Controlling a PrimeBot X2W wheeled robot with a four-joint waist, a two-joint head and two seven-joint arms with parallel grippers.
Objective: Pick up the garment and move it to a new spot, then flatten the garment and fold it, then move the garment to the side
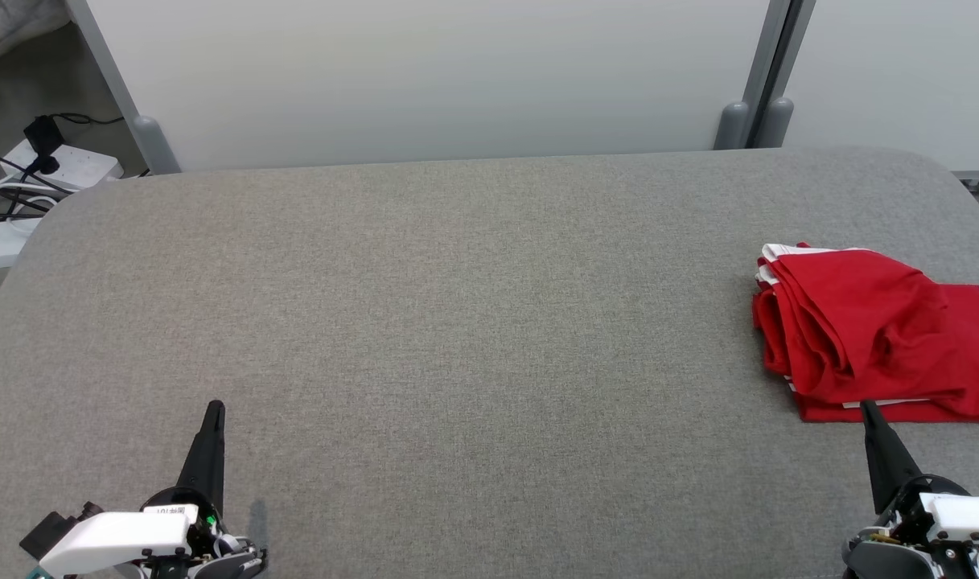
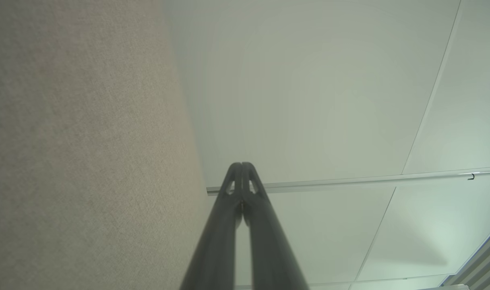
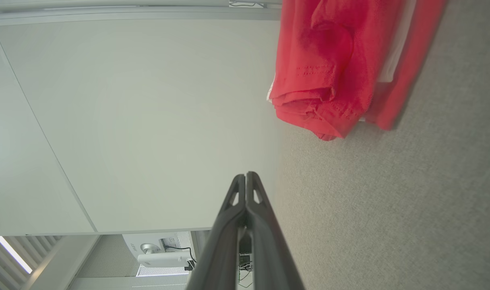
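The garment is red with white trim, folded into a thick bundle at the right edge of the grey padded table; part of it runs out of the head view. In the right wrist view the garment lies ahead of the fingers, apart from them. My right gripper is shut and empty, its tip just in front of the garment's near edge. At the lower left my left gripper is shut with nothing in it, far from the cloth. Both wrist views show shut fingers, the left gripper and the right gripper.
White partition panels with grey feet stand behind the table. A power strip with black and white cables lies on the floor at the far left. The table's rounded corners fall away at left and right.
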